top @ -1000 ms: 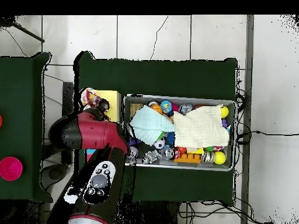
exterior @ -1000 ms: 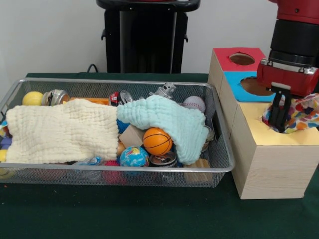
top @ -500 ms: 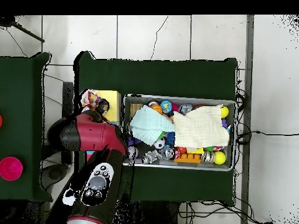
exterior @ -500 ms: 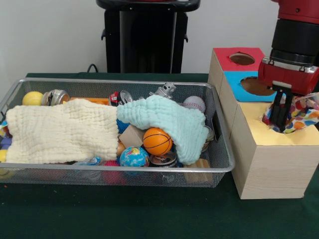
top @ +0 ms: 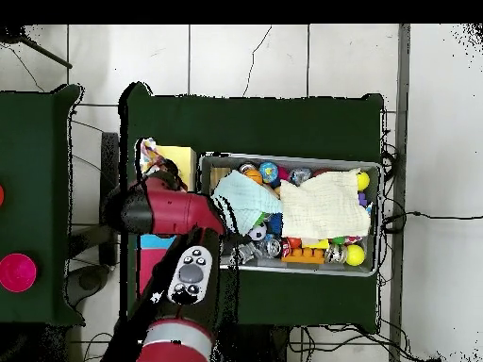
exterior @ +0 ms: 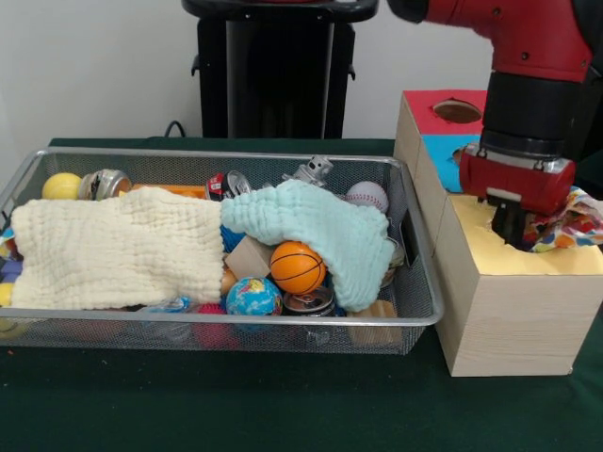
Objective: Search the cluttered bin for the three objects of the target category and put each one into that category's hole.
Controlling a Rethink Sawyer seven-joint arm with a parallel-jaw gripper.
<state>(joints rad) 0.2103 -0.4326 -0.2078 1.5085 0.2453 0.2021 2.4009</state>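
The dark green tabletop (exterior: pixel 283 405) carries everything. On it sits the cluttered bin (exterior: pixel 217 325), a long, shallow silver wire-mesh basket with a rounded metal rim, crowded with toys. A cream waffle-textured cloth (exterior: pixel 113 250) covers its left half in the front view, and a pale mint cloth (exterior: pixel 316 221) drapes over the middle. Below the mint cloth lie a small orange basketball (exterior: pixel 298 266), a globe-printed ball (exterior: pixel 252 297) and a wooden block (exterior: pixel 247 256); a baseball (exterior: pixel 367 196) and a yellow ball (exterior: pixel 61 185) rest along the far side.

Beside the bin stands a row of pale wooden boxes: the red-topped box (exterior: pixel 443 111) farthest from the camera, the blue-topped box (exterior: pixel 452 155) in the middle, and the large yellow-topped box (exterior: pixel 509 301) nearest.

The red and black arm (exterior: pixel 528 85) reaches down over the yellow top. The gripper (exterior: pixel 509 224) points steeply down at the hole, which it and the cloth hide. Whether the fingers are apart or together cannot be told.

The polka-dot cloth (exterior: pixel 565 226) is thin, soft and white with many coloured spots. It lies bunched on the yellow top just beside the gripper, partly behind it. In the overhead view, it (top: pixel 151 158) shows as a crumpled patch at the yellow top's edge.
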